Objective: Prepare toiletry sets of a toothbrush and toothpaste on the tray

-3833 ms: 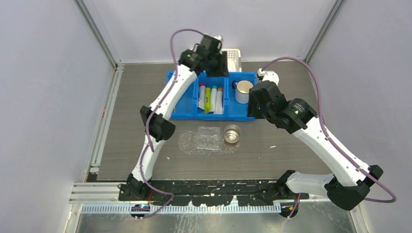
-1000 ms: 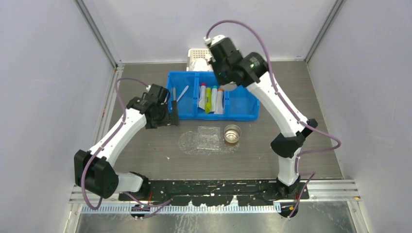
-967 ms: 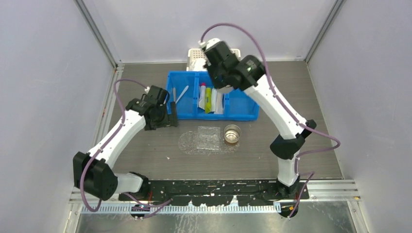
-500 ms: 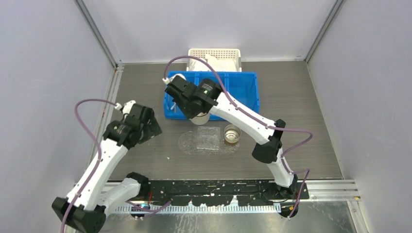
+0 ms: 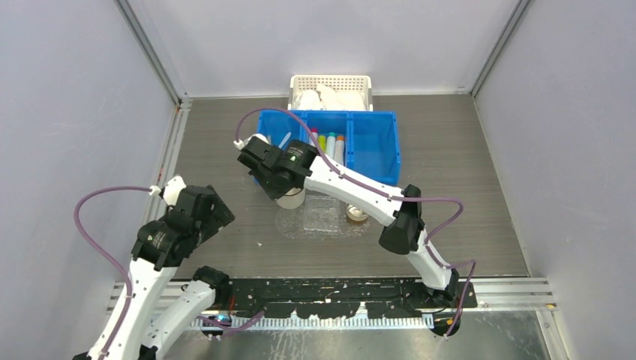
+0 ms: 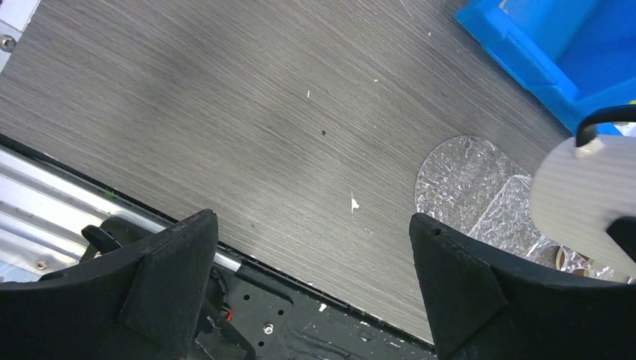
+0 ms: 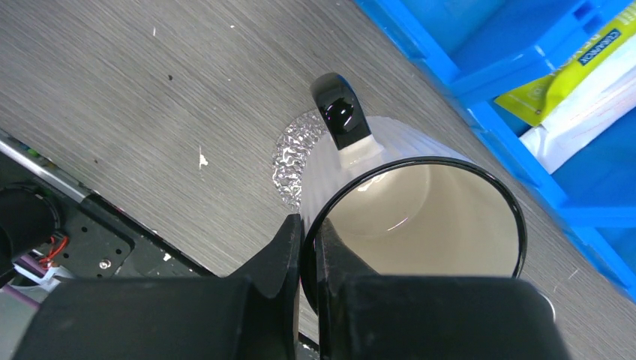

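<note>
The table (image 5: 465, 172) has a matt grey top with fine wood grain running left to right, marked by a few white specks (image 6: 354, 202) and a dark dot on its near left part. Plain pale lilac-grey walls close it in: a left wall (image 5: 67, 112), a far wall (image 5: 322, 37) and a right wall (image 5: 570, 112). Slim metal posts (image 5: 150, 52) slant up from the two far corners. A silver rail (image 5: 160, 187) runs along the table's left edge. Along the near edge lies a black plate (image 5: 337, 289) on silver bars, and nearer still a dull metal sheet (image 5: 337, 345). The light is soft and even, and the shadows are faint.
</note>
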`<move>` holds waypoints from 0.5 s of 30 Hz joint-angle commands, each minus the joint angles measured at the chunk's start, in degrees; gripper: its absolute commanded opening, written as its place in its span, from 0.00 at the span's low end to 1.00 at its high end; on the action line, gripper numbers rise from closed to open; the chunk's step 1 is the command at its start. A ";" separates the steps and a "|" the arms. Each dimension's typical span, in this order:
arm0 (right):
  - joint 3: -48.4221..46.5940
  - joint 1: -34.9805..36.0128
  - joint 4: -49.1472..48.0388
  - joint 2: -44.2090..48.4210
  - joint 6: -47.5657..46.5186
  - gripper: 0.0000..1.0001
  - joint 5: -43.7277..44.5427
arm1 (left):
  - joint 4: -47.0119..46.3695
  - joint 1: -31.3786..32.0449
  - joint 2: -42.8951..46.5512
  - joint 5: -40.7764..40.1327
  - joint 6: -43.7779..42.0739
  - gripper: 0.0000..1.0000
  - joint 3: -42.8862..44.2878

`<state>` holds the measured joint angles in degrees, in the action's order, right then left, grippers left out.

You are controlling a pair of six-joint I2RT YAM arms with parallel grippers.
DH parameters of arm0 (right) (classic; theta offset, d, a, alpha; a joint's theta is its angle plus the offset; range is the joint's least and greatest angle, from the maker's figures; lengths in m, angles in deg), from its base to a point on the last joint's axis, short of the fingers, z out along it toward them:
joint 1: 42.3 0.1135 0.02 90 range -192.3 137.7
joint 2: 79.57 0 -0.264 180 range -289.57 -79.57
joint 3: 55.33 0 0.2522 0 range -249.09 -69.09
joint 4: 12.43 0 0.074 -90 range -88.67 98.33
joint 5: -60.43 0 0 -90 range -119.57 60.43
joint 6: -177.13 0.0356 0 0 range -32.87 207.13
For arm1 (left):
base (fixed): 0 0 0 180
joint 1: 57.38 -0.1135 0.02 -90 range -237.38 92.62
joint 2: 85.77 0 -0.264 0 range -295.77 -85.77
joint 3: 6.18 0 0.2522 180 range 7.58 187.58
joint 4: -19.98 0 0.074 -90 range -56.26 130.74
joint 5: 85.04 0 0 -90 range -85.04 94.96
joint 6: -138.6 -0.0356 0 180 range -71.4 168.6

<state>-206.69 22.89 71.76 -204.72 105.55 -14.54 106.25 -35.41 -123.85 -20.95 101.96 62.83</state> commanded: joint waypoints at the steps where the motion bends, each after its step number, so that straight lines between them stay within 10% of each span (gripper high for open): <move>1: 3.68 0.90 -8.56 1.10 -0.88 0.01 0.62 | 1.98 -0.36 1.81 -2.14 2.32 1.00 -0.23; 15: 19.39 2.06 -21.30 2.90 -0.77 0.01 -0.27 | 3.70 -0.36 4.71 -5.11 1.57 1.00 2.67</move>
<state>-186.41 24.37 57.08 -204.74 105.30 -15.88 109.48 -35.41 -119.72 -23.59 103.27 63.64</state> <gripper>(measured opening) 0.119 0.996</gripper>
